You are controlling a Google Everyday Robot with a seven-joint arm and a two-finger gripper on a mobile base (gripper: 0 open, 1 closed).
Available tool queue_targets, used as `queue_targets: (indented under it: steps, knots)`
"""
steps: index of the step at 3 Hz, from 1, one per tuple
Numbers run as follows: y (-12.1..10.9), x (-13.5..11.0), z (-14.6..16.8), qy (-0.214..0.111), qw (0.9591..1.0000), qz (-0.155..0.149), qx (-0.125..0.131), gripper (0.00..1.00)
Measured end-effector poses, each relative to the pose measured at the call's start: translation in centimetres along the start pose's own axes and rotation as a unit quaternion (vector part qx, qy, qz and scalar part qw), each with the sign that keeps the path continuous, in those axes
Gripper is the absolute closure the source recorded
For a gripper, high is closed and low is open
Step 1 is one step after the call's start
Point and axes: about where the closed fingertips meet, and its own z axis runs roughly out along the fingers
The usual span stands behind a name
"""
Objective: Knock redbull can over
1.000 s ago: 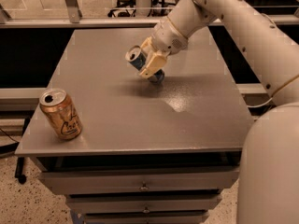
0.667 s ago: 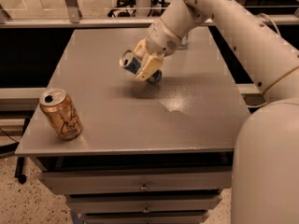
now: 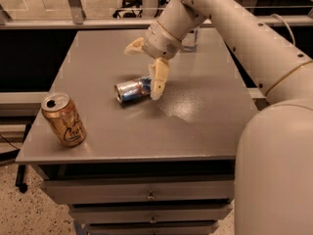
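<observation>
Left: gold can (image 3: 63,121) upright near the front-left corner of the tabletop (image 3: 205,131). Centre: redbull can (image 3: 129,90) lying on its side, silver top facing left. Just above its right end: end effector (image 3: 142,72), fingers spread, grasping nothing, lower finger (image 3: 159,80) at the can. Hazard: a nudge from that finger could probably roll the can toward the front edge.

The grey table (image 3: 205,121) carries the redbull can (image 3: 131,90) on its side at centre, a gold can (image 3: 63,120) upright at 8 o'clock and a clear bottle (image 3: 190,38) at 1 o'clock. My gripper (image 3: 146,63), fingers spread, hangs over the centre.
</observation>
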Motion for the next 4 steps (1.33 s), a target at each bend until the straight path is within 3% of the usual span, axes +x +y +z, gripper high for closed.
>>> queue_targets:
  steps: [1,2,3,4]
  knots:
    - [0.0,-0.1,0.1,0.003,1.0000,-0.003,-0.001,0.00]
    - [0.3,1.0,-0.6,-0.015,0.9992,0.022,0.031,0.00]
    - [2.3,4.1,-3.3,-0.064,0.9853,0.098,0.124,0.00]
    - [3.1,8.0,-8.0,-0.087,0.9566,0.153,0.232,0.00]
